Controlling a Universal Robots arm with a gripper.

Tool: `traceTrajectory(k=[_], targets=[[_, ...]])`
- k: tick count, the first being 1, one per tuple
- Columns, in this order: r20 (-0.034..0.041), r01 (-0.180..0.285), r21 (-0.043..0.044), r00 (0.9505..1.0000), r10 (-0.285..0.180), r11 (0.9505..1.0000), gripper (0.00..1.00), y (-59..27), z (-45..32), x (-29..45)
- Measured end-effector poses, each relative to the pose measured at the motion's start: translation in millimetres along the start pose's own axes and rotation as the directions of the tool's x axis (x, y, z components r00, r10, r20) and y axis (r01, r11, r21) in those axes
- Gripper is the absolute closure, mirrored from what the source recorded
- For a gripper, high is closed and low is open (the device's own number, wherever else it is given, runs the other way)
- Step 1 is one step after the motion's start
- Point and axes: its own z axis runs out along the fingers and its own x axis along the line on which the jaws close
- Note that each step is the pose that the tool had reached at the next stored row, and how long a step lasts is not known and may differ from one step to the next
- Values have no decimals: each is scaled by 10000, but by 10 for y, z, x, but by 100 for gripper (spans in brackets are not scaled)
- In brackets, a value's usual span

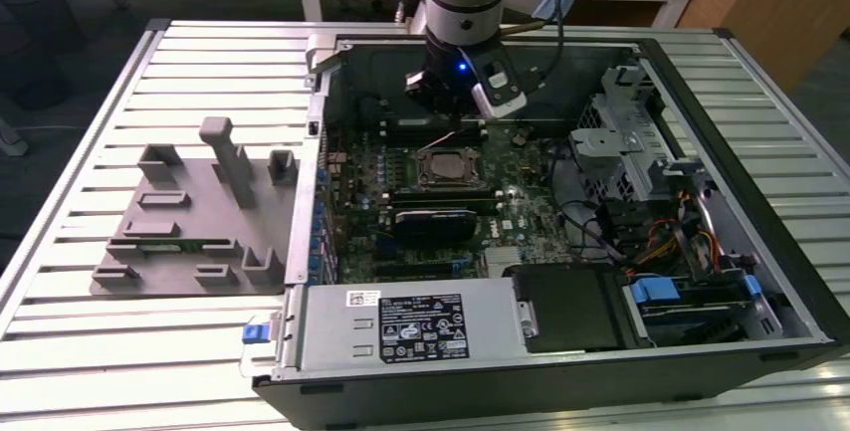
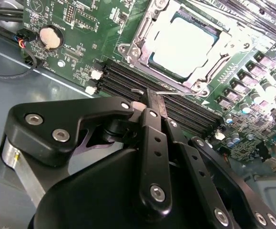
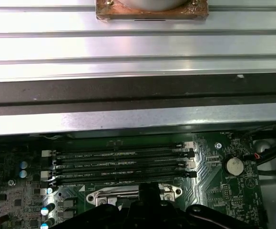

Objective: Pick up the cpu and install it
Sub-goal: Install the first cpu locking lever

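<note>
Your gripper (image 2: 150, 98) hangs inside the open case (image 1: 531, 391), which sits toward the bench's (image 1: 94, 351) edge on the exterior view's right. Its fingers are drawn together at the tips with the socket's thin wire lever held between them. In the second wrist view the tips are poised over the dark memory slots (image 2: 123, 78), just beside the socket (image 2: 133, 43). The cpu (image 2: 185, 47) already lies flat in that socket, silvery top up, with the metal frame around its rim. The thin wire lever (image 2: 176, 93) reaches from the socket's corner out over the slots to your fingertips. In the exterior view the cpu (image 1: 445, 165) sits near the middle of the green board (image 1: 531, 212), and the gripper (image 1: 455, 103) is above it, toward the case wall where the arm comes in. A coin cell (image 2: 51, 37) sits on the board past the ends of the slots. The first wrist view shows the slots (image 3: 118, 164) running parallel to the case wall. The grey tray (image 1: 186, 222) rests on the bench outside the case, toward the edge on the exterior view's left.
</note>
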Motion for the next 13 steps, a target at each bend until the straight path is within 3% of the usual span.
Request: traceTrajectory(k=[13], targets=[[59,-11,106,10000,10,9999,89,-3,16,-1]])
